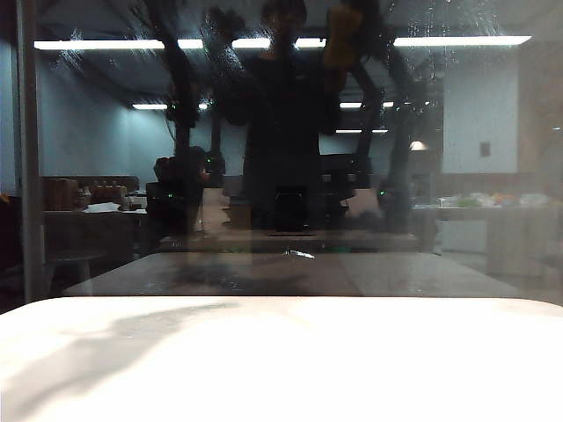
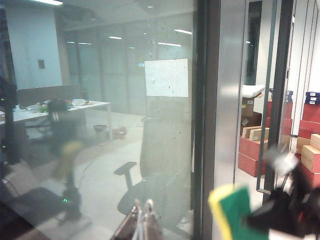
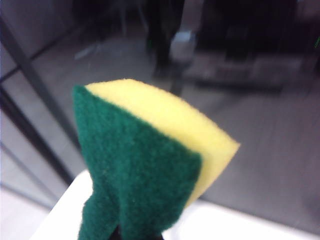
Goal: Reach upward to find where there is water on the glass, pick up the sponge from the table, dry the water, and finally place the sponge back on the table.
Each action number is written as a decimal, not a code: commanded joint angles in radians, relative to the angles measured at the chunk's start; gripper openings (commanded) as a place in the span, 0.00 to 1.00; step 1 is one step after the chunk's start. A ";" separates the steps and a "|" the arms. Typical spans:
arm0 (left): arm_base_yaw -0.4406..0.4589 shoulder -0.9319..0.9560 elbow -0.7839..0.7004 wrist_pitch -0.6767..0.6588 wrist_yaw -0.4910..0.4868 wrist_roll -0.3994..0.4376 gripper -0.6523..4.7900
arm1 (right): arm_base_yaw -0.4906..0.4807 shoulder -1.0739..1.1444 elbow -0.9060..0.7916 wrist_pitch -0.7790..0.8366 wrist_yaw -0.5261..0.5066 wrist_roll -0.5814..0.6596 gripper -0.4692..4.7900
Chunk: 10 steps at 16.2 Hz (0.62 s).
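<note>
Right gripper (image 2: 272,212) is clamping the sponge (image 3: 145,160) tight, green layer showing, raised before the glass (image 2: 100,125); in the left wrist view we are seeing it at five o'clock. Left gripper: shut, holding nothing. We are seeing the table (image 1: 281,360) at six o'clock in the exterior view.

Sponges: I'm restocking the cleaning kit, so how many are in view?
1. The sponge is pinched in the right hand, raised off the table near the glass; none elsewhere.
</note>
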<state>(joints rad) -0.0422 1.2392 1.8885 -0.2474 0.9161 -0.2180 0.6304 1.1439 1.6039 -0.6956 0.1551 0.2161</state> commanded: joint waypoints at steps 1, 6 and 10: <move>0.001 -0.005 0.005 0.010 0.004 0.000 0.11 | -0.008 -0.002 0.116 0.012 0.073 -0.097 0.07; 0.001 -0.005 0.005 0.010 0.004 0.001 0.11 | -0.106 -0.002 0.221 0.079 0.081 -0.211 0.07; 0.001 -0.005 0.005 0.010 0.004 0.001 0.11 | -0.214 0.035 0.317 0.153 -0.006 -0.243 0.07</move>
<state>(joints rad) -0.0422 1.2392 1.8885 -0.2474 0.9161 -0.2180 0.4290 1.1656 1.8988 -0.5617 0.1829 -0.0174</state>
